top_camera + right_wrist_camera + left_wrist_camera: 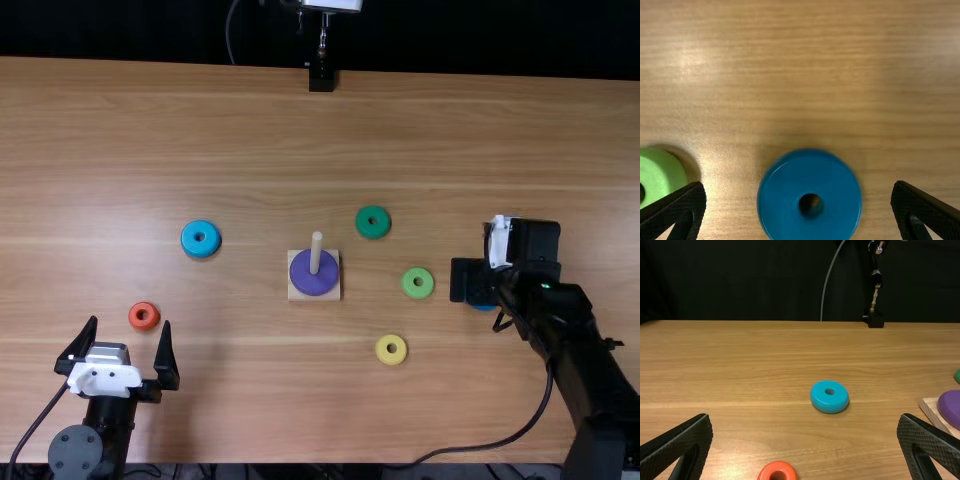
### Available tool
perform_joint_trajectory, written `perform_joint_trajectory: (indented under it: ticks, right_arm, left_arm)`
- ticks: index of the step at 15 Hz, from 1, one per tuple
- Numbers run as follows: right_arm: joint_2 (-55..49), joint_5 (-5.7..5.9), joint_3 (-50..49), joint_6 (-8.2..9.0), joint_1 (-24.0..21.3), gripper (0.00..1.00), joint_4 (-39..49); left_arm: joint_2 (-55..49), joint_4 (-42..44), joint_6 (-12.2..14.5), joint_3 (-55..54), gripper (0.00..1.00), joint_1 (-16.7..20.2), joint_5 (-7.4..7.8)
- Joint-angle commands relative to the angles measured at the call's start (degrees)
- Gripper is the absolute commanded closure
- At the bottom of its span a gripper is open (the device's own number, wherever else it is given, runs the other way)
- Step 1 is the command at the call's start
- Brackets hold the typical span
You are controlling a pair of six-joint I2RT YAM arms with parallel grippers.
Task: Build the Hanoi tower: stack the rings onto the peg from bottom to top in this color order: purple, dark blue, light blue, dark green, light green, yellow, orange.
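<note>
Between three and four o'clock from the peg (316,243), the right gripper (472,281) hides most of the dark blue ring (484,307). Wrist-view edges crop that ring, the light green ring (662,175), orange ring (777,466) at eight o'clock, dark green ring (957,376) at two, purple ring (951,407) and wooden base (931,409).

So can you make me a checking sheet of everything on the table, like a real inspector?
Surface: light brown wooden table, a few shiny patches.
Tower: purple ring around the peg, on a square base.
Loose rings: light blue, dark blue, dark green, light green, yellow, orange, all on the table.
Clutter: nothing seen.
Left gripper: fingers open, near the orange ring.
Right gripper: fingers open, over the dark blue ring.
Cables: one by each arm, one hanging beyond the far edge.
Surroundings: dark backdrop, stand with a black foot.
</note>
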Motion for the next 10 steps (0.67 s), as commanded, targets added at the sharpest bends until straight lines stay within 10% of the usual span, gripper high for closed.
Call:
perform_joint_trajectory:
  ticks: [1,10]
  right_arm:
    - [1.38,0.43,1.89,0.28,0.12,0.0,-0.11]
    - [7.09,0.53,3.03,0.38,0.04,0.0,-0.11]
  left_arm:
    - [-0.69,0.08,0.31,-1.48,0.0,0.61,0.62]
    - [-0.69,0.08,0.31,-1.48,0.0,0.61,0.62]
